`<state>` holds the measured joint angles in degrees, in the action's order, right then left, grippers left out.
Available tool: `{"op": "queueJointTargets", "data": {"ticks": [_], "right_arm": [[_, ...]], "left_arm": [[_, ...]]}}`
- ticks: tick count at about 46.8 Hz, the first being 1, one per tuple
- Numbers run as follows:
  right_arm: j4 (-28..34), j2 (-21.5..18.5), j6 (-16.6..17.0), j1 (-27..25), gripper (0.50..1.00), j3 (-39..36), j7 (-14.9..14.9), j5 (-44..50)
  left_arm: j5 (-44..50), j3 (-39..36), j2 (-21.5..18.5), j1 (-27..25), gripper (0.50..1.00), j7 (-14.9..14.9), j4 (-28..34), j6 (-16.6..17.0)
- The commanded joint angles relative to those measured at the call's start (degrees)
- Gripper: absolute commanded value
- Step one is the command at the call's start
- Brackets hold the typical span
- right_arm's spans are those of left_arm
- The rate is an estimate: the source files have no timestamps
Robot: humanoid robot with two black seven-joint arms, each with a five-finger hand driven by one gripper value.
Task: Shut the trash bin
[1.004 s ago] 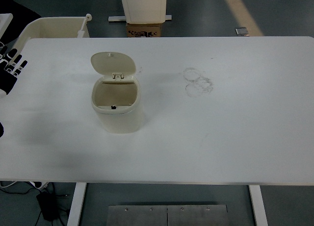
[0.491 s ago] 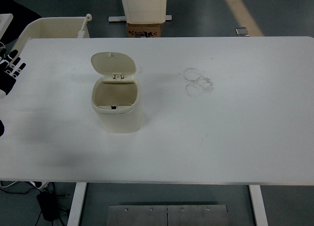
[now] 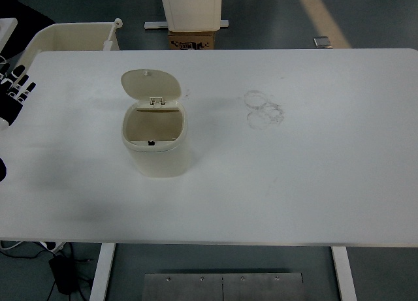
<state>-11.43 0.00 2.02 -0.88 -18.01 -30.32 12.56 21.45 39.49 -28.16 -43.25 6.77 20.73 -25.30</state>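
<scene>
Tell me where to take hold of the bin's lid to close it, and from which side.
Take the lid by its free top edge, coming from the far side. It stands upright, hinged at the trash bin mouth's back rim, so pushing it toward the table's near edge should swing it down.

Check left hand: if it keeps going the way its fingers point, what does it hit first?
Nothing on the table, likely. The left hand points up-right, toward the cream tub beyond the far edge, missing the open trash bin. Depth unclear.

Count, head view: 1 white table [image 3: 313, 183]. 1 cream trash bin [image 3: 157, 151] on it, with 1 lid [image 3: 151, 84], hinged up. 1 robot hand [image 3: 13, 92] at the left edge. Beyond the table: 1 cream tub [image 3: 68, 36], 1 cardboard box [image 3: 192, 40].
</scene>
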Motion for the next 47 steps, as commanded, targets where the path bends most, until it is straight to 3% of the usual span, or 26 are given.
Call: {"op": "queueJointTargets", "data": {"ticks": [1,13,22,30,40,47], "right_arm": [[0.0,0.0,0.0,0.0,0.991,0.0,0.0,0.0],[0.0,0.0,0.0,0.0,0.991,0.0,0.0,0.0],[0.0,0.0,0.0,0.0,0.991,0.0,0.0,0.0],[0.0,0.0,0.0,0.0,0.991,0.0,0.0,0.0],[0.0,0.0,0.0,0.0,0.991,0.0,0.1,0.0],[0.0,0.0,0.0,0.1,0.991,0.1,0.1,0.0]], "left_arm": [[-0.2,0.0,-0.2,-0.3,1.000,-0.3,0.3,-0.1],[-1.2,0.0,-1.9,0.3,1.000,-0.3,7.3,1.2],[-1.5,-0.1,-9.1,-0.1,1.000,-0.3,22.1,11.1],[-3.2,-0.4,-13.5,-2.4,1.000,-0.5,31.3,14.5],[-5.9,-2.0,-16.1,-7.1,1.000,-7.2,35.1,14.7],[-8.4,-6.1,-18.1,-11.2,1.000,-9.4,37.8,14.1]]}}
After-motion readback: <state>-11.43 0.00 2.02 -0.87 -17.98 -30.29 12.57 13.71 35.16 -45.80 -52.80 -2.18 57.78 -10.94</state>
